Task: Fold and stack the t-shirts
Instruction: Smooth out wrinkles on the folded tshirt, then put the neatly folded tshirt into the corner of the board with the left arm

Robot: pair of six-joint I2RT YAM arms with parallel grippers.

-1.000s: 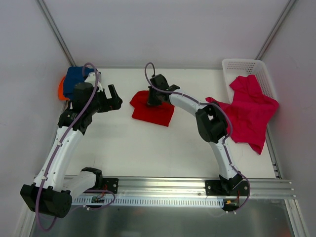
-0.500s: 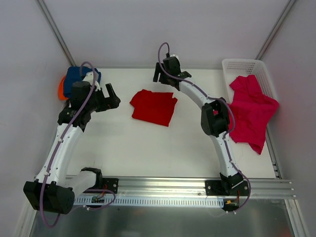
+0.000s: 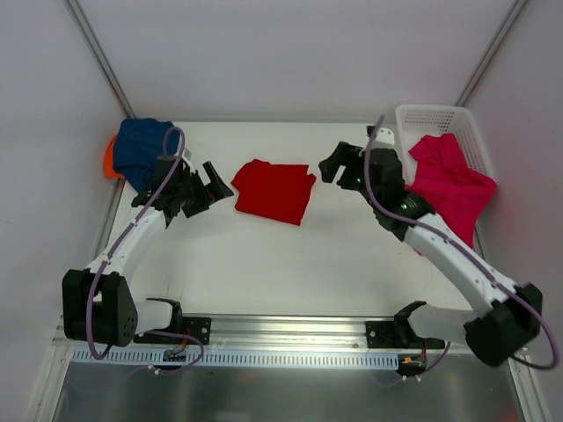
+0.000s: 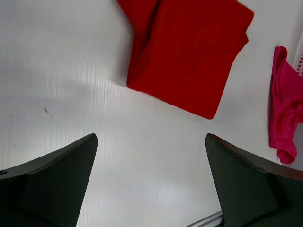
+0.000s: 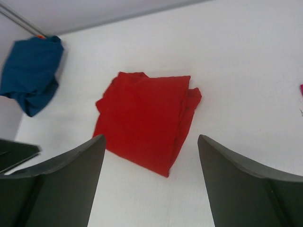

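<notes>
My left gripper [image 3: 216,183] stands wide open and holds nothing; in its wrist view both fingers frame bare table [image 3: 264,264]. My right gripper [image 3: 332,165] is also spread wide and empty, and its wrist view looks down between the fingers at the red t-shirt [image 3: 274,191].

Location of the work items:
- The red t-shirt lies folded into a compact rectangle on the far middle of the table, between my two grippers. It touches neither.
- The navy t-shirt [image 3: 141,149] sits bundled at the far left corner, on top of the orange t-shirt [image 3: 108,159], of which only an edge shows.
- The magenta-pink t-shirt [image 3: 449,189] hangs unfolded out of the white basket [image 3: 431,114] and spills onto the table on the right.

Handling, as I judge it: the cloth is light, soft and limp, with no stiffness to keep its shape. A pinch on the top layer alone would likely peel the fold open.

Recommended hold for the red t-shirt: take it at an outer edge, with the lower finger slid under the whole bundle so that all layers are clamped together. Support from both sides would keep the rectangle flat on the way to the left-hand pile.
</notes>
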